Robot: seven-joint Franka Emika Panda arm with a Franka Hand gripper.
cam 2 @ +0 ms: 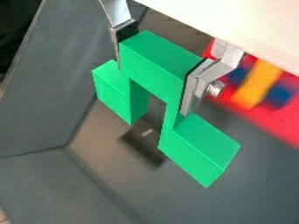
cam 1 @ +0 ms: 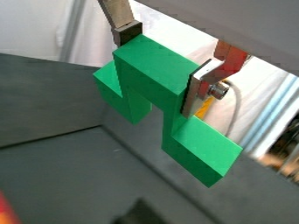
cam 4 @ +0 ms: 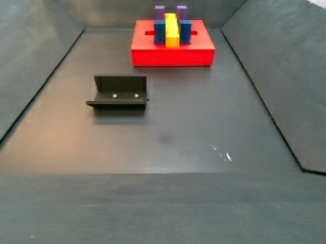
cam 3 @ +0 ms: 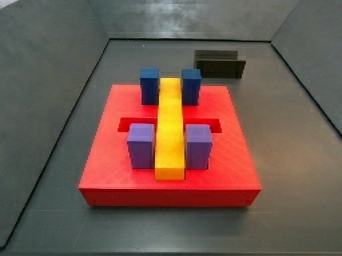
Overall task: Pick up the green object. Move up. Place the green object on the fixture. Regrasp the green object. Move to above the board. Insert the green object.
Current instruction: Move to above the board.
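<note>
the gripper [cam 2: 155, 72] has flat silver fingers [cam 2: 205, 80], one showing a screw.

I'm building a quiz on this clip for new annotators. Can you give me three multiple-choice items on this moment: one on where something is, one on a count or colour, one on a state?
1. Where is the green object?
A. Lying on the red board
B. Between the gripper's fingers, off the floor
C. Resting on the fixture

2. How many blue upright blocks stand on the board?
A. Two
B. Four
C. None

3. What is the state of the fixture?
A. It carries the green object
B. It carries a purple block
C. It stands bare on the floor

Answers:
1 B: in both wrist views the silver fingers clamp its raised middle cube, with the floor below; the gripper does not show in either side view.
2 A: a side view shows two blue blocks at one end of the yellow bar and two purple ones at the other.
3 C: in both side views nothing rests on it.
</note>
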